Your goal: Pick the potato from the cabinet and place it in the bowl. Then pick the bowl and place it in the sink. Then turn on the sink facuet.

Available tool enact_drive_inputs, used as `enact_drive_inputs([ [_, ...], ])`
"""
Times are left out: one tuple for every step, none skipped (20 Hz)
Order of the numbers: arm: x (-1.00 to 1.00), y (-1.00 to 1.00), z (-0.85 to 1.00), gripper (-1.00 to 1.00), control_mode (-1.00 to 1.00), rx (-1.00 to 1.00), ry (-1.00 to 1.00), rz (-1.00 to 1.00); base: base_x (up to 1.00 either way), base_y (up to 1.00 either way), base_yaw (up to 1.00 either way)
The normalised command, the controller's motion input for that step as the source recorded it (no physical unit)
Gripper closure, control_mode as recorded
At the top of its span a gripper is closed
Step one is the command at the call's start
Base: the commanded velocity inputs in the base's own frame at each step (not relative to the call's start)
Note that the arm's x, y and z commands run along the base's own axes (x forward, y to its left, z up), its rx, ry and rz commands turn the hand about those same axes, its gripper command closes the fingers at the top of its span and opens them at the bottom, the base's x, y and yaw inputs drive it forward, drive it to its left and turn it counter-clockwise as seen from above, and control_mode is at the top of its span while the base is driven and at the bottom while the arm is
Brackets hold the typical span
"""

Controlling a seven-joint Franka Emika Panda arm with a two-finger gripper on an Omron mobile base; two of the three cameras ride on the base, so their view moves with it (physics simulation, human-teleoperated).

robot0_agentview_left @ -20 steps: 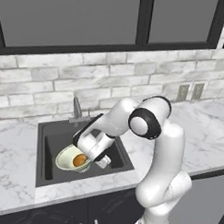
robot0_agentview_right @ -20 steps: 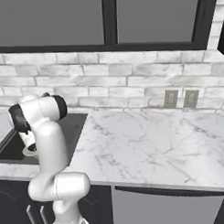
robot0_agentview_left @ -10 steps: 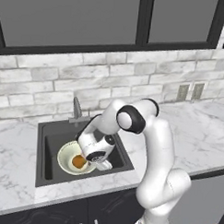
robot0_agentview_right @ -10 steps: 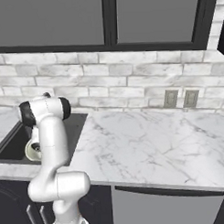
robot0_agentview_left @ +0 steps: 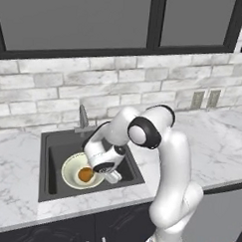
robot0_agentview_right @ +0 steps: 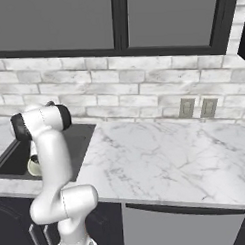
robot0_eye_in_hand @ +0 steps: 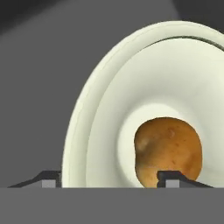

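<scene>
- You're looking at a glossy white arm (robot0_agentview_left: 173, 165) built from smooth, rounded, tube-like links.
- Its joints carry dark, near-black round caps and rings, one plain at the elbow.
- The hand (robot0_agentview_left: 105, 162) is white with a dark disc on its side.
- In the hand view, your two finger tips (robot0_eye_in_hand: 169, 179) are small, dark, blocky, with grey faces.
</scene>
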Motion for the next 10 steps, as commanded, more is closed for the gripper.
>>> enact_drive_inputs([
  [0.00, 0.00, 0.98, -1.00, -1.00, 0.01, -0.08, 0.00, 0.00, 0.00, 0.00],
  [0.00, 0.00, 1.00, -1.00, -1.00, 0.00, -0.10, 0.00, 0.00, 0.00, 0.00],
  [0.00, -0.06, 1.00, -1.00, -1.00, 0.00, -0.11, 0.00, 0.00, 0.00, 0.00],
  [0.00, -0.07, 1.00, -1.00, -1.00, 0.00, -0.11, 0.00, 0.00, 0.00, 0.00],
  [0.00, -0.09, 1.00, -1.00, -1.00, 0.00, -0.11, 0.00, 0.00, 0.00, 0.00],
  [0.00, -0.11, 1.00, -1.00, -1.00, 0.02, -0.09, 0.00, 0.00, 0.00, 0.00],
  [0.00, -0.11, 1.00, -1.00, -1.00, 0.02, -0.08, 0.00, 0.00, 0.00, 0.00],
  [0.00, -0.13, 1.00, -1.00, -1.00, 0.02, -0.09, 0.00, 0.00, 0.00, 0.00],
  [0.00, -0.17, 1.00, -1.00, -1.00, 0.03, -0.06, 0.00, 0.00, 0.00, 0.00],
  [0.00, -0.11, 1.00, -1.00, -1.00, 0.01, -0.05, 0.00, 0.00, 0.00, 0.00],
])
